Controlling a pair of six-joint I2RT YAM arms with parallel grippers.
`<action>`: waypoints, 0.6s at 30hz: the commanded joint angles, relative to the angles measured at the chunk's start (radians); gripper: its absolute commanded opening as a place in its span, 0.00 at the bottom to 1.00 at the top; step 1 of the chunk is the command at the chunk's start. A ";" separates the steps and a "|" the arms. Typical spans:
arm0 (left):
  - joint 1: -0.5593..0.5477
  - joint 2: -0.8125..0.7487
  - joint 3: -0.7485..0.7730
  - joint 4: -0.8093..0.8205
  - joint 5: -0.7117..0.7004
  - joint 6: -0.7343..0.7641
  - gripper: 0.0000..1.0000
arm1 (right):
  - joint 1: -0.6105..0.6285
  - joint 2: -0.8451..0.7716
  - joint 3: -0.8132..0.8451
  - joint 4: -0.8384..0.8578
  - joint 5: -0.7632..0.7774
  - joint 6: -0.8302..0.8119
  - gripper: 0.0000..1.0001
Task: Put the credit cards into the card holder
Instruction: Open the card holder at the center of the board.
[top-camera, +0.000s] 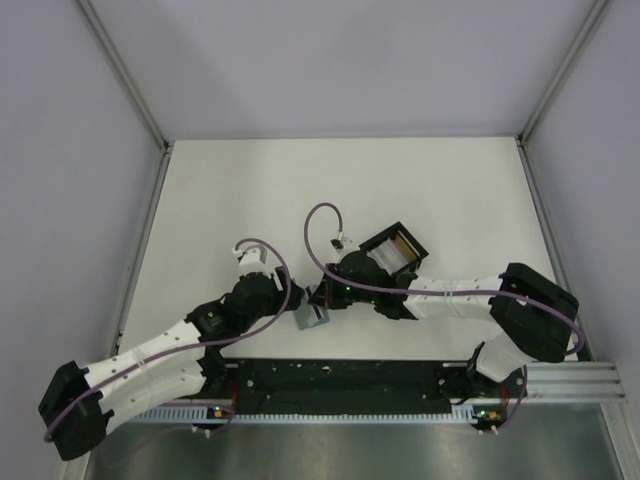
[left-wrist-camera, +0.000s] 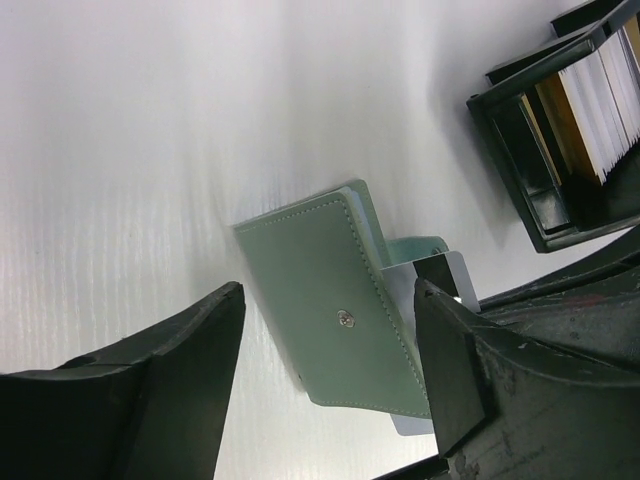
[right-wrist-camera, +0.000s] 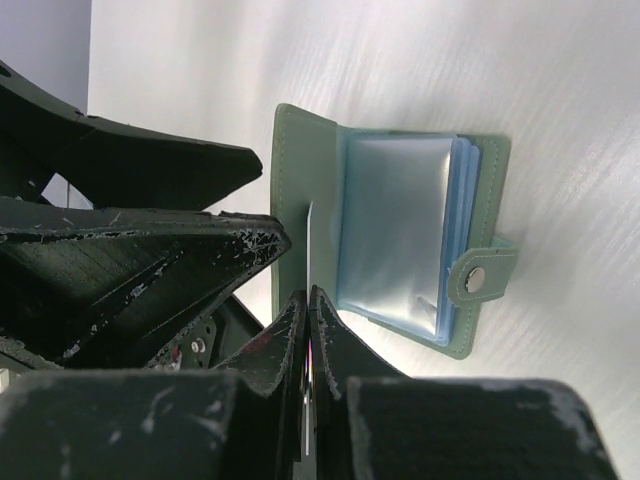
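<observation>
- The card holder (right-wrist-camera: 400, 230) is upright and open, between the two pincers. Its green cover faces the left pincer and its pale blue plastic pockets face the right one.
- The right pincer (right-wrist-camera: 308, 300) is closed tight on one thin white card (right-wrist-camera: 312, 245). The card is seen from its edge and points toward the holder.
- The tip of this card is at the inner side of the cover, just beside the stack of pockets. It is not possible to tell if it has already entered a pocket; it seems not yet.
- The left pincer (left-wrist-camera: 328, 290) is wide, with one finger on each side of the holder. It does not appear to press on it.
- The front pocket looks clear, and no card can be made out inside; the pockets behind it are hidden.
- The black box (left-wrist-camera: 500, 150) stands near, behind the holder, and many cards (left-wrist-camera: 600, 100) stand in it.
- Judgement: the task is at an early or middle stage. This card has to slide in fully, and after it the cards from the box are left to do.
</observation>
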 joint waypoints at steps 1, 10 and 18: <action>0.005 -0.008 -0.003 -0.006 -0.022 -0.034 0.69 | 0.011 0.011 0.058 0.035 -0.013 -0.014 0.00; 0.005 -0.007 -0.009 -0.010 -0.018 -0.027 0.61 | 0.013 0.013 0.052 0.080 -0.051 -0.006 0.00; 0.005 -0.011 -0.006 -0.044 -0.021 -0.027 0.27 | 0.018 0.024 0.050 0.084 -0.060 -0.003 0.00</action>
